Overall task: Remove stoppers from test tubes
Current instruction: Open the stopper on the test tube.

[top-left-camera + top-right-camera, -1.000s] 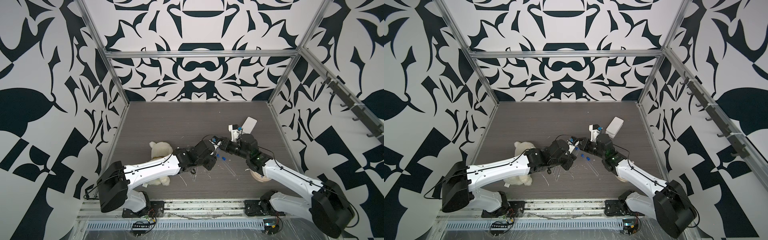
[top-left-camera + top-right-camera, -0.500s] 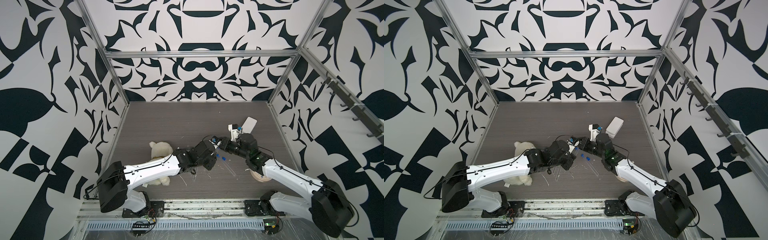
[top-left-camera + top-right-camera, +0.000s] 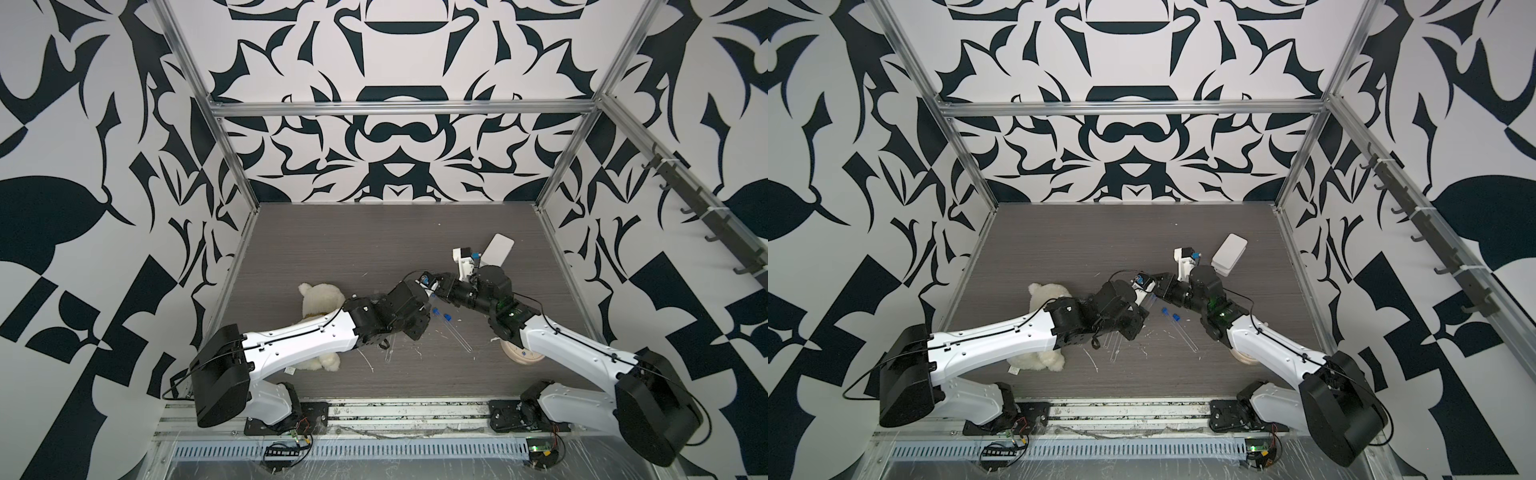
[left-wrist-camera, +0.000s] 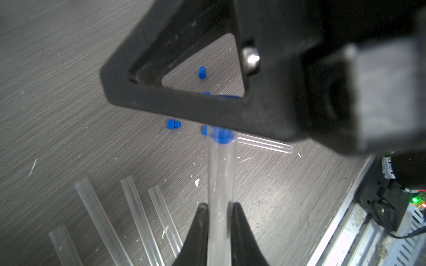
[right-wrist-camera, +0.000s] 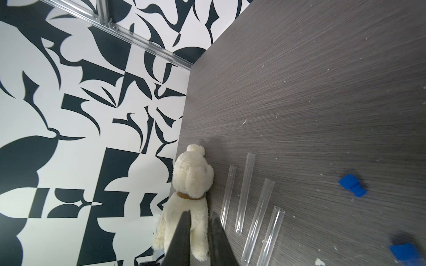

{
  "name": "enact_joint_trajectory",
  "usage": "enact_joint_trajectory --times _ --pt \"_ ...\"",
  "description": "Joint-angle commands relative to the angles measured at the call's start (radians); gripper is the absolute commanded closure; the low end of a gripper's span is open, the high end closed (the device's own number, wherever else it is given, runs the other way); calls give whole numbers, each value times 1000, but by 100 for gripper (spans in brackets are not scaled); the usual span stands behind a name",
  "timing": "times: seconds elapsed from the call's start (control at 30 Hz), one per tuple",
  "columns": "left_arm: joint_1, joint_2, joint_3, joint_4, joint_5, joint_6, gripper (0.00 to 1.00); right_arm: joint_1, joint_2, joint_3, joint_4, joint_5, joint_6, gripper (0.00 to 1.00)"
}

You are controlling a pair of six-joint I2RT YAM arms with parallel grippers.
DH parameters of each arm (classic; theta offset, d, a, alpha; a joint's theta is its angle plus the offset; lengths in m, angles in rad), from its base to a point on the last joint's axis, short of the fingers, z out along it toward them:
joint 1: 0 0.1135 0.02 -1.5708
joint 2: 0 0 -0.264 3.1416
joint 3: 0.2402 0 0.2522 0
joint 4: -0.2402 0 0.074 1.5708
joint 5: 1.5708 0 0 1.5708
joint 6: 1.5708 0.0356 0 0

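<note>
My left gripper [image 4: 219,205] is shut on a clear test tube [image 4: 221,175] and holds it off the table. A blue stopper [image 4: 222,137] sits in the tube's far end. One black finger [image 4: 175,103] of my right gripper lies across that stopper, and the other finger is hidden behind it. In the right wrist view the right gripper [image 5: 200,213] shows only a narrow gap, with no stopper in sight. In a top view the two grippers meet mid-table [image 3: 432,291]. Loose stoppers [image 4: 202,72] [image 4: 174,124] lie on the table. Several open tubes [image 5: 247,191] lie side by side.
A plush dog [image 3: 320,299] lies under my left arm, right beside the open tubes. Another tube [image 4: 265,144] lies behind the held one. A white box [image 3: 496,249] stands at the back right. A pale round disc [image 3: 519,355] lies under my right arm.
</note>
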Motion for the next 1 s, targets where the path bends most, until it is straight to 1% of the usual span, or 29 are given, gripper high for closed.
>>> enact_joint_trajectory --times 0.0,0.1,0.3,0.57,0.73,0.97 --pt "12 -27 4 3 -28 0 93 21 -45 52 -90 41 -104 100" --pt "11 -27 9 2 -28 0 93 35 -53 63 -144 102 -155 100" --pt "11 -35 15 -7 -31 1 93 54 -62 77 -205 195 -210 100" --pt "11 -48 17 -22 -39 2 94 60 -74 97 -251 246 -248 100" --pt "11 -49 16 -23 -43 2 94 60 -76 100 -245 229 -238 100" --pt "11 -46 2 -26 -53 -3 94 42 -73 85 -166 141 -171 100"
